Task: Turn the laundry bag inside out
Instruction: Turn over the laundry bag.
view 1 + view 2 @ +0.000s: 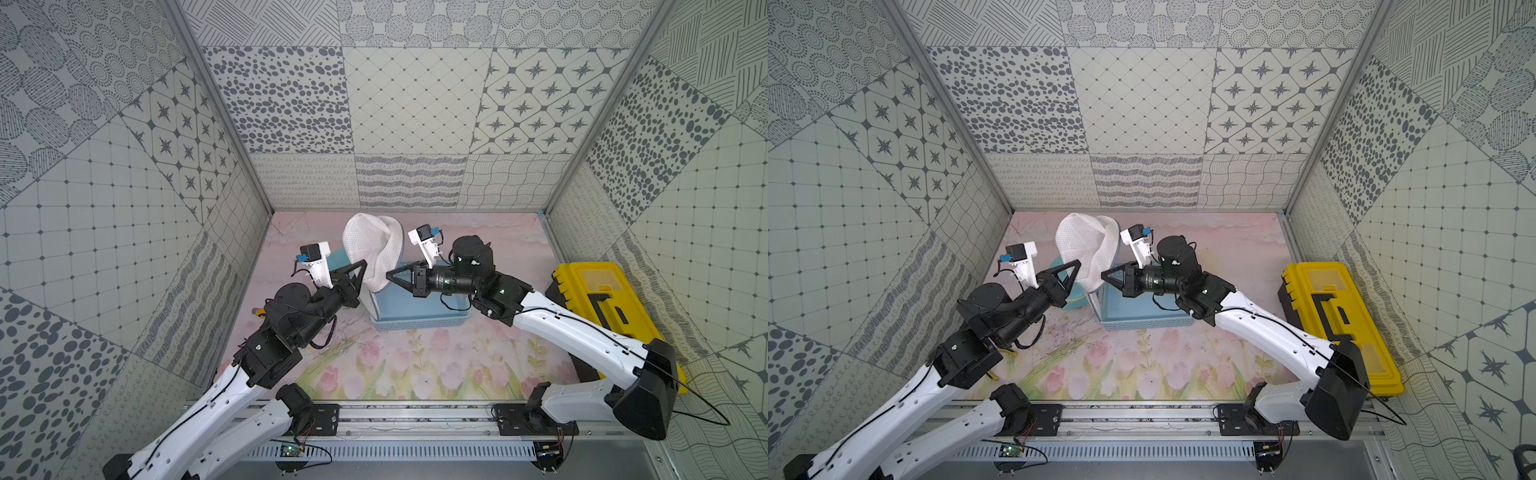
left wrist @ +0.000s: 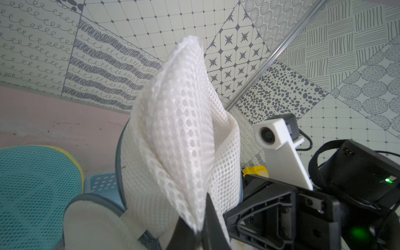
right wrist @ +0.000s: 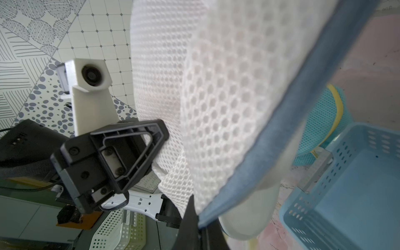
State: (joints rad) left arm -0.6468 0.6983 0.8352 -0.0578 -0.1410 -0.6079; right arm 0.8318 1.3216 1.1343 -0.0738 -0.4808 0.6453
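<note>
Laundry bag (image 1: 372, 245), white mesh with blue trim, hangs raised between both arms, above the left end of a blue basket (image 1: 415, 322) on the bench (image 1: 395, 365). Left claw (image 2: 200, 227): clamped on the mesh fabric. Right claw (image 3: 195, 218): clamped on the blue-trimmed edge. The claws face each other, close together.

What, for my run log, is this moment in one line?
left gripper: shut on laundry bag mesh | right gripper: shut on its blue-trimmed edge | bag: held up between both
</note>
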